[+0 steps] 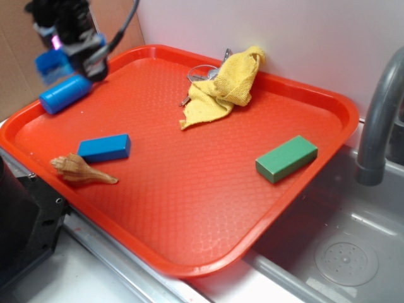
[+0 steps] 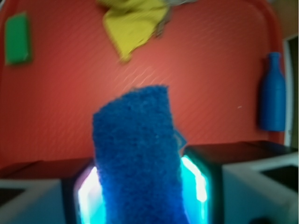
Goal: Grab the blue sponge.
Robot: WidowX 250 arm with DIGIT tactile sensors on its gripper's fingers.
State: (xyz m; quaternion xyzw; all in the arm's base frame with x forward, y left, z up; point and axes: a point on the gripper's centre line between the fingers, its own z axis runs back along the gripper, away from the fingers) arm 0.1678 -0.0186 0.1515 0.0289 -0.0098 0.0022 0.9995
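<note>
A plain white wall (image 1: 284, 38) stands behind. A grey faucet (image 1: 379, 120) arches over the sink (image 1: 341, 252) at right. Brown cardboard (image 1: 16, 69) sits far left.

The blue sponge (image 2: 138, 158) in my end effector (image 2: 140, 196) looks rough and fuzzy. The red tray (image 1: 189, 208) is glossy, dimpled plastic; at its twelve o'clock lies a soft yellow cloth (image 1: 224, 88).

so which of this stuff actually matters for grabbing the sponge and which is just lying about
Part of the job:
- fuzzy deep-blue rectangular sponge, gripped
- end effector, shut on it

Just lying about, on the red plastic tray:
- smooth blue block
- blue bottle-shaped toy
- green block
- crumpled yellow cloth
- tan seashell
</note>
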